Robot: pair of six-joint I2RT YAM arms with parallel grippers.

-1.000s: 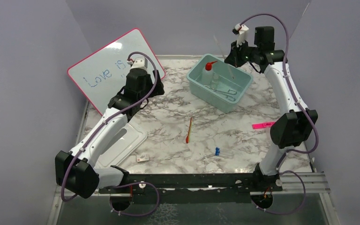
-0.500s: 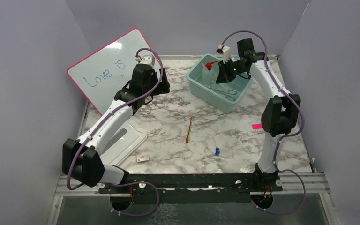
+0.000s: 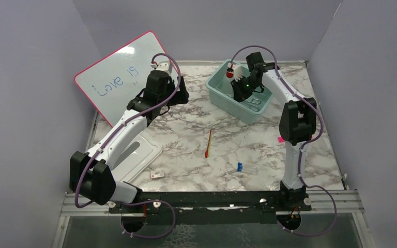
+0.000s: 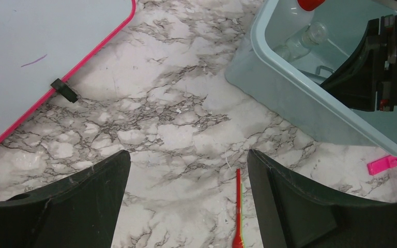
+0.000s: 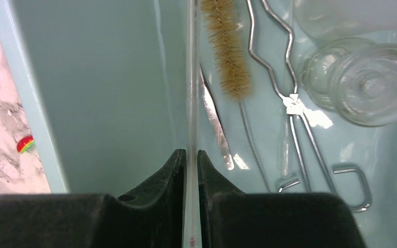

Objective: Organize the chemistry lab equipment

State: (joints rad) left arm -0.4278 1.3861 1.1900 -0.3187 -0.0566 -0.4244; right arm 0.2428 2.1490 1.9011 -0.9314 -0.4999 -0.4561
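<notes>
Right pincer (image 5: 191, 153) sits inside the teal bin (image 5: 98, 77), fingers close on either side of the clear rod (image 5: 192, 77) (gripped or loose, I cannot tell), beside the brown-bristle brush (image 5: 230, 51) and forceps (image 5: 292, 103); left pincer (image 4: 187, 157) hangs released above the bench (image 4: 160, 103), near the thin red stick (image 4: 238, 206)

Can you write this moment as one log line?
right gripper: slightly open around rod, in bin | left gripper: open, empty, over table | stick: on table

The top camera is looking down from behind the arms over the whole table (image 3: 186, 150). The left wrist camera is facing the bin (image 4: 284, 98) from nearby, while the right wrist camera is peering inside it, very close.
</notes>
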